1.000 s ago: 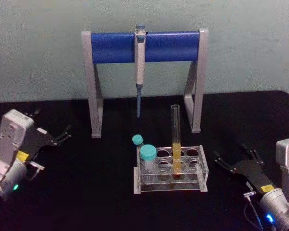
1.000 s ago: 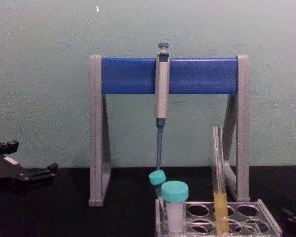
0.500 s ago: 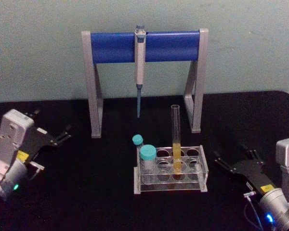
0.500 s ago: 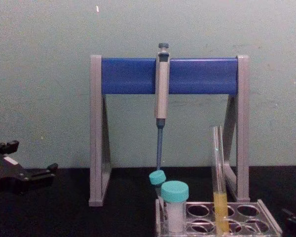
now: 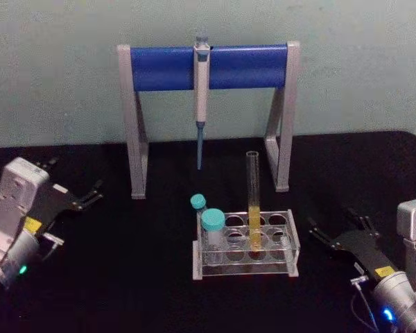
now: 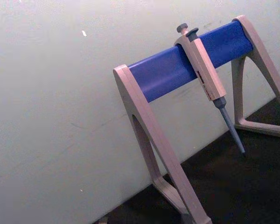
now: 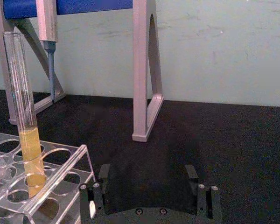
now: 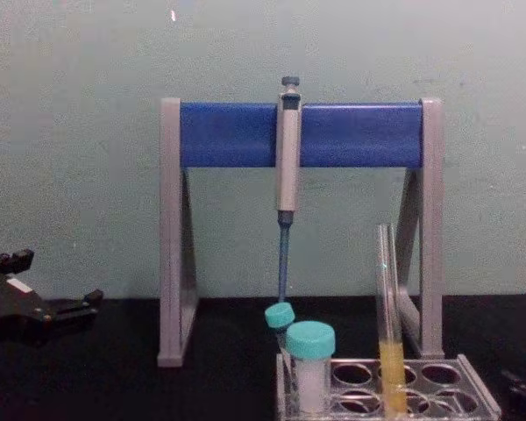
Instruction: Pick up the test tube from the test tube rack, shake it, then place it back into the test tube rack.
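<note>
The test tube [image 5: 253, 201] stands upright in the test tube rack [image 5: 246, 244], in a middle hole toward the rack's right side, with yellow-orange liquid filling its lower part and its open top well above the plate. The rack sits near the middle of the black table [image 5: 125, 277]. At its left end stand two teal-capped tubes [image 5: 212, 229], the nearer one wider with white contents, as the chest view shows. The other holes hold nothing.

The right hand [image 5: 336, 232] rests on the table to the right of the rack, apart from it, fingers spread open and gripping nothing; the right wrist view shows its two fingertips [image 7: 104, 173] parted, with the test tube and rack corner off to the left. The left hand [image 5: 80, 196] lies well off to the left, open too and empty.

Farther back, near the wall, a grey-legged stand [image 5: 208, 66] with a blue bar carries a hanging pipette [image 5: 202, 97], which the left wrist view shows close up.
</note>
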You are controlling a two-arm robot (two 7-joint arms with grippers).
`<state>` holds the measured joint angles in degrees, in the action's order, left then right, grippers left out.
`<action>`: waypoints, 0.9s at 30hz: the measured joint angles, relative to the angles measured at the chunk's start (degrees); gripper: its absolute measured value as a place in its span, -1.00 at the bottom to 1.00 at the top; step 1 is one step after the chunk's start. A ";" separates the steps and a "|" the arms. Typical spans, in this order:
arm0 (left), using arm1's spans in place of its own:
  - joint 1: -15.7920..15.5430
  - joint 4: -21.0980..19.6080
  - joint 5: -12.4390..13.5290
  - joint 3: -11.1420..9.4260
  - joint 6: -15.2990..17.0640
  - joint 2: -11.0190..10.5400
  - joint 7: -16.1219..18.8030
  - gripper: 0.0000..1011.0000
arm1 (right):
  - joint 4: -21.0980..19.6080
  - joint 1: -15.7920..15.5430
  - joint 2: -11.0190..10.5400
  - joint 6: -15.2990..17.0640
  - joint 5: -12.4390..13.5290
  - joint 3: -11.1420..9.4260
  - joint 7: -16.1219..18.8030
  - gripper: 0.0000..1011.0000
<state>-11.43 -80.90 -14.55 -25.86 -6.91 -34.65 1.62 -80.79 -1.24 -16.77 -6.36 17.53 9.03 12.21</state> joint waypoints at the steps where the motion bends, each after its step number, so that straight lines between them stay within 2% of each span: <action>1: 0.00 0.00 0.00 0.00 0.00 0.00 0.00 1.00 | 0.00 0.00 0.00 0.00 0.00 0.00 0.00 0.98; 27: 0.00 0.00 0.00 0.00 0.00 0.00 0.00 1.00 | 0.00 0.00 0.00 0.00 0.00 0.00 0.00 0.98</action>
<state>-11.43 -80.90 -14.55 -25.86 -6.91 -34.65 1.62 -80.79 -1.24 -16.77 -6.36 17.53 9.03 12.22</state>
